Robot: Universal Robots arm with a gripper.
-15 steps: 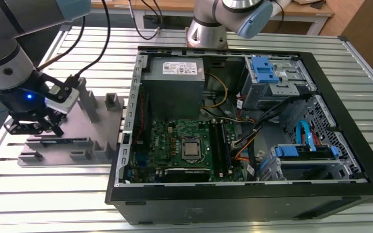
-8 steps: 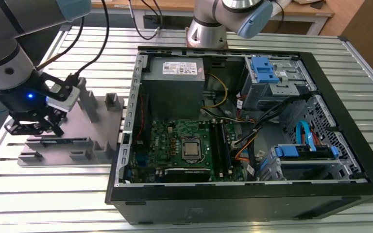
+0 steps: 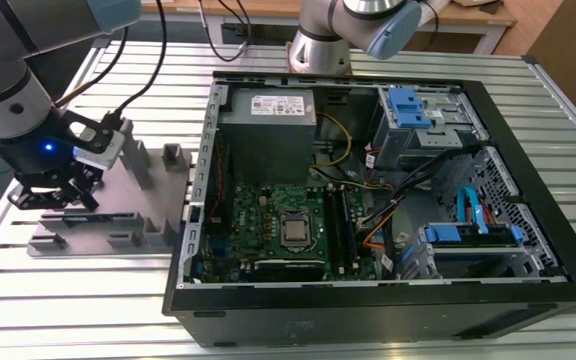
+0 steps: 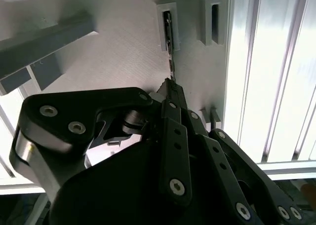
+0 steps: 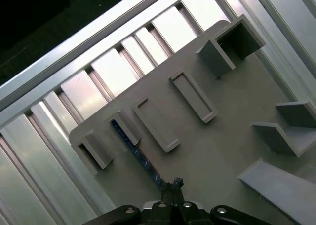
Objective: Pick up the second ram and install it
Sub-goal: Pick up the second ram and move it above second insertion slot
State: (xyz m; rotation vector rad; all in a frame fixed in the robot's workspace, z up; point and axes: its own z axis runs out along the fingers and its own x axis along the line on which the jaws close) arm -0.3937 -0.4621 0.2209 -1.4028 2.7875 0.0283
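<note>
We see a grey holder (image 5: 232, 151) of matt plastic with a fine, slightly rough grain, lying on a table (image 3: 68, 300) of smooth, bright ribbed metal. The gripper (image 4: 170, 89) looks like black metal with a soft sheen and shiny screws. The ram stick (image 5: 139, 155) is dark and faintly glossy, and the computer case (image 3: 368, 315) is matt black outside and bare grey metal inside.

The arm (image 3: 8, 97) is a silvery tube with a pale blue cap (image 3: 113, 11), a black wrist (image 3: 18, 154) lit by a blue lamp (image 3: 48, 147), black cables (image 3: 153, 67), and a black linked end effector (image 4: 170, 89) studded with silver screws (image 4: 177, 187).
</note>
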